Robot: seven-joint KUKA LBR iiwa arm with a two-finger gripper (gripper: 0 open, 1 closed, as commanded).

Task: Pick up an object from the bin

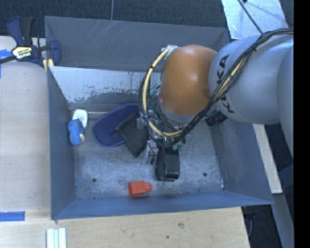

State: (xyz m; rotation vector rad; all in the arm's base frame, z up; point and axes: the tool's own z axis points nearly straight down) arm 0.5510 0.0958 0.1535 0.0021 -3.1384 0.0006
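Observation:
My gripper (167, 168) hangs low over the bin floor, right of the middle, its dark body pointing down. A small red-orange block (139, 188) lies on the floor just left of and below it, near the front wall. A black flat piece (133, 134) leans against a dark blue rounded pouch (113, 124) to the gripper's upper left. Nothing shows between the fingers.
A small blue and white bottle-like thing (76, 127) lies by the left wall. The arm with its orange cover and cables hangs over the bin's middle and right, hiding the floor beneath it.

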